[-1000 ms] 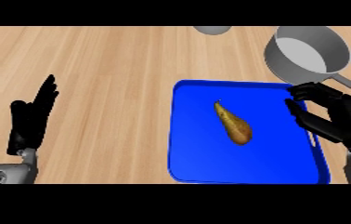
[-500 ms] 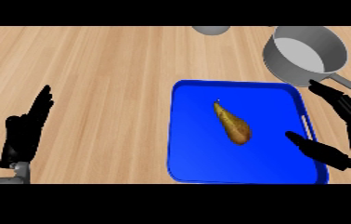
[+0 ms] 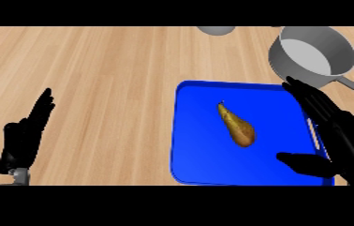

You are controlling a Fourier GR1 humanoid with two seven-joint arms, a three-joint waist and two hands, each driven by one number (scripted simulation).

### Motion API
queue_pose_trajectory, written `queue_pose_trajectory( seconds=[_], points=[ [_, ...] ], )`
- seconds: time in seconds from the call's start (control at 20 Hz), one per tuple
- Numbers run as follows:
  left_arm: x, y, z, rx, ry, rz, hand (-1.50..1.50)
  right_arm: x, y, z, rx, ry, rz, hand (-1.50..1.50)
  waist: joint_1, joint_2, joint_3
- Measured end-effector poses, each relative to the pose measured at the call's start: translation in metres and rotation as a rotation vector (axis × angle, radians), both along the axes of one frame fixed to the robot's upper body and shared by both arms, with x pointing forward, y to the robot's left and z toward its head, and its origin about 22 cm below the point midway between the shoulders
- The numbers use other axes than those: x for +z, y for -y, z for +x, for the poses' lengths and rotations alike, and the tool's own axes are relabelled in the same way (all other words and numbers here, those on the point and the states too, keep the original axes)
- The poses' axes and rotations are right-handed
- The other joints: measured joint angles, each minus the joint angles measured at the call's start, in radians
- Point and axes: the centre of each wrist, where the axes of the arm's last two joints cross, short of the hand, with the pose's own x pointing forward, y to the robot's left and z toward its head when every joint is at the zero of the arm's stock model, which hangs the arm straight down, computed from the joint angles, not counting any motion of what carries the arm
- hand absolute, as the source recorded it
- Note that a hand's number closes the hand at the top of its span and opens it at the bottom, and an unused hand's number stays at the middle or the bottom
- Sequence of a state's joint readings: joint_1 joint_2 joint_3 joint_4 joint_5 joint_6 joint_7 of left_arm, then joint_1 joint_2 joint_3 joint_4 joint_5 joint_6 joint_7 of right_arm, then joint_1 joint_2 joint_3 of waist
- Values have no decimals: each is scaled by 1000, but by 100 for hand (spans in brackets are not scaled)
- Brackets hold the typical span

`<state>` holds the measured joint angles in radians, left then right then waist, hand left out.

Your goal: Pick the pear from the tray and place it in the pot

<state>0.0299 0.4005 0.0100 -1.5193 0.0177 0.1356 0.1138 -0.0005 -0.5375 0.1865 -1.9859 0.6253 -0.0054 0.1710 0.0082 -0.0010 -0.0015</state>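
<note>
Brown pear (image 3: 237, 127) left of open right hand (image 3: 328, 126)

Single head view, looking steeply down, close over wooden counter (image 3: 117, 79), hands entering from left and right edges

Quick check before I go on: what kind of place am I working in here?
Most likely a kitchen counter: a light wooden worktop carries a grey metal pot with a handle, and a blue tray with a pear on it. Nothing beyond the counter shows.
</note>
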Motion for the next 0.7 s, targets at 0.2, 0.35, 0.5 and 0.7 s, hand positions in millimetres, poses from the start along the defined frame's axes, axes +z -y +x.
queue_pose_trajectory(
  seconds=[0.2,0.35,0.5,0.7],
  points=[
    [4,1,4,-14,3,0,0,16,-28,11,-5,-136,-118,-150,11,2,-1],
    [4,6,6,-17,2,-1,0,17,-47,19,-28,-260,-235,-150,17,2,-2],
    [4,9,6,-19,7,3,0,18,-66,28,-46,-383,-333,-150,18,2,-2],
    [4,2,4,-13,6,-1,0,21,-98,45,-57,-508,-397,-150,15,2,-1]
  ],
)
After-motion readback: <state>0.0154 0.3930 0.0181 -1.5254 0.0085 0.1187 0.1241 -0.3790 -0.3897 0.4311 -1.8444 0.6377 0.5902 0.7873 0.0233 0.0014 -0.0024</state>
